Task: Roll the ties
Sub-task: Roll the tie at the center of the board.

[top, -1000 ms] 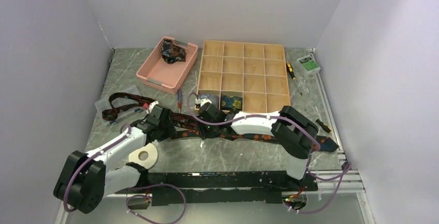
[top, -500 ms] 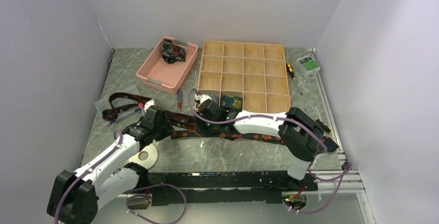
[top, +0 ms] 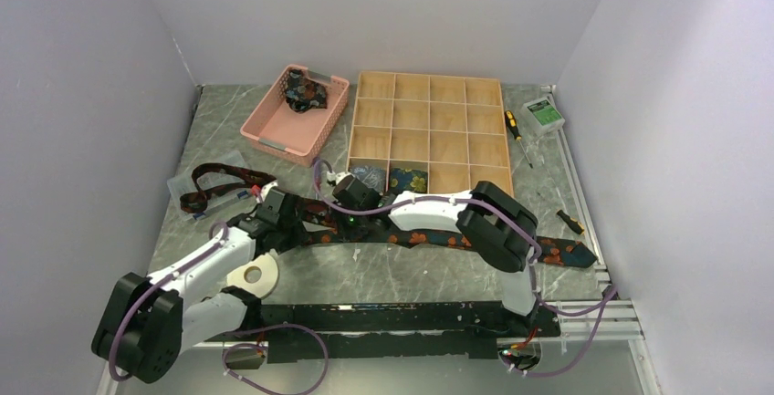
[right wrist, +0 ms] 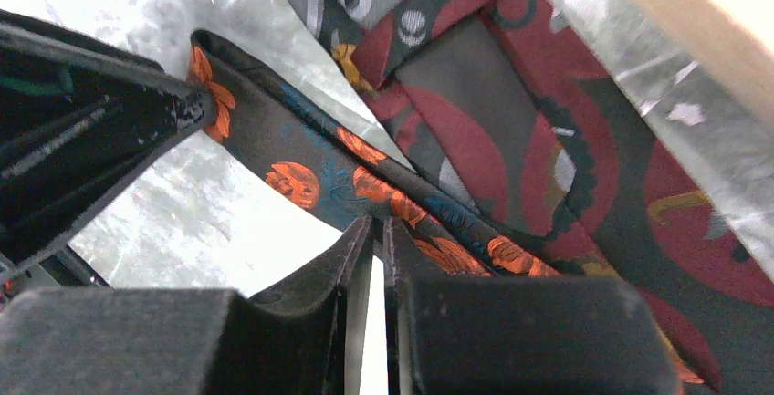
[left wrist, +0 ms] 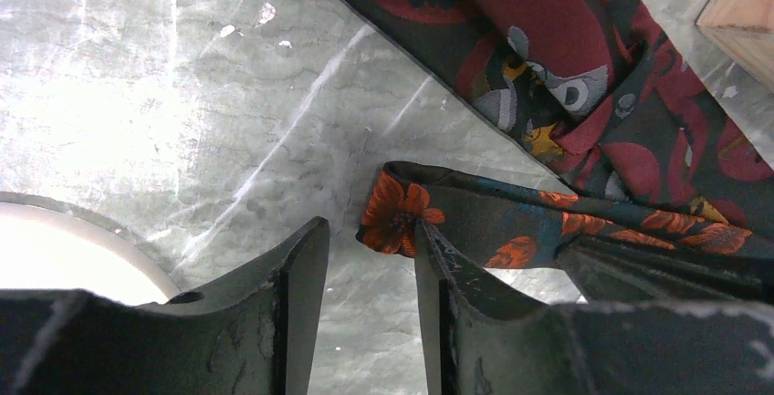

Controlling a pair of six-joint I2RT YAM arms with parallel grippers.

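Straddling the tabletop (left wrist: 183, 94), left gripper (left wrist: 370, 240) stands parted beside the folded end of the navy orange-flowered tie (left wrist: 511, 226); right gripper (right wrist: 371, 226), nearly closed, touches its edge; grip indiscernible.

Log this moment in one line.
left gripper: open, at folded end of navy orange-flowered fabric necktie | right gripper: nearly closed at its edge, grip unclear

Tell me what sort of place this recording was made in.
Probably a lab robot cell: a marble-look table boxed by plain white walls, with a wooden divider tray and pink basket set out.
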